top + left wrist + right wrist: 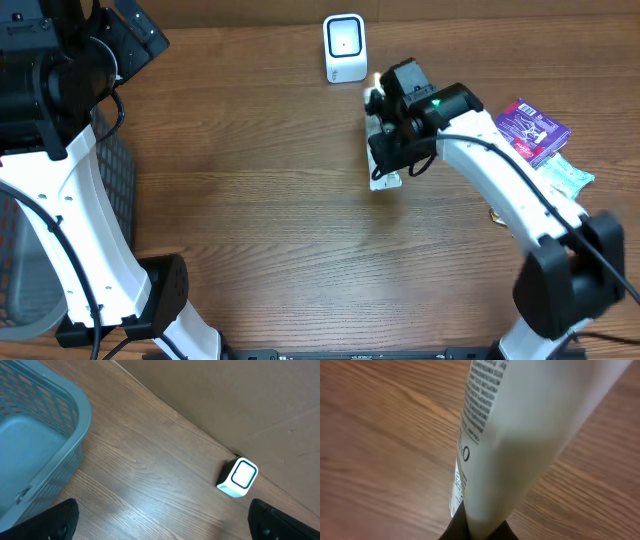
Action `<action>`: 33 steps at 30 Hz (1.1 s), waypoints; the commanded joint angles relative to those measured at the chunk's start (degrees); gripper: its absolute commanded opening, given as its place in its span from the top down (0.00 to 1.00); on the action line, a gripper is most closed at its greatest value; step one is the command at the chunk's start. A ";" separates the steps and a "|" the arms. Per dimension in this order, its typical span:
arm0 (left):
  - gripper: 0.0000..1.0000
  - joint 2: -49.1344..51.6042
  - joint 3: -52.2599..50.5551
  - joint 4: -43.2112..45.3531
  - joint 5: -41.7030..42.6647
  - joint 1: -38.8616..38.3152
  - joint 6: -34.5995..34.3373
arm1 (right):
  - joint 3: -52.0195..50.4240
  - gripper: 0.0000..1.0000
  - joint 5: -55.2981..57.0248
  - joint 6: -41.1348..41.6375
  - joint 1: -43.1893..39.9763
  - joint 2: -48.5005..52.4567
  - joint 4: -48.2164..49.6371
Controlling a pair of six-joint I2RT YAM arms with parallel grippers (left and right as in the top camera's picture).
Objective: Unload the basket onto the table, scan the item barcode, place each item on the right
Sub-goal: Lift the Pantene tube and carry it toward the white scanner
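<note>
Item: white tube (530, 420), printed text along its side. You have it clamped in your right gripper (475, 532), over the table (250, 200) near the scanner (344, 47). Left gripper (165, 522): jaws wide apart, beside the basket (45, 435).

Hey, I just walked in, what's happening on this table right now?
The right claw is shut on a white tube with printed text, holding it close to the small white scanner at the far side of the table. The left claw is open and holds nothing, off by the grey basket. A purple box and a green packet lie to the right.
</note>
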 commanded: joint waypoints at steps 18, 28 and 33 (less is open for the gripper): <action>0.01 -0.11 0.09 0.02 0.07 -0.15 -0.48 | 19.96 0.96 -48.74 -6.71 -4.61 -14.97 0.20; 0.00 -0.11 0.09 0.02 0.09 -0.15 -0.50 | 19.96 0.97 -55.74 -0.92 -11.74 -14.75 6.88; 0.00 -0.11 0.09 0.02 0.07 -0.15 -0.50 | 19.98 0.97 -50.40 6.67 -14.56 -14.71 15.58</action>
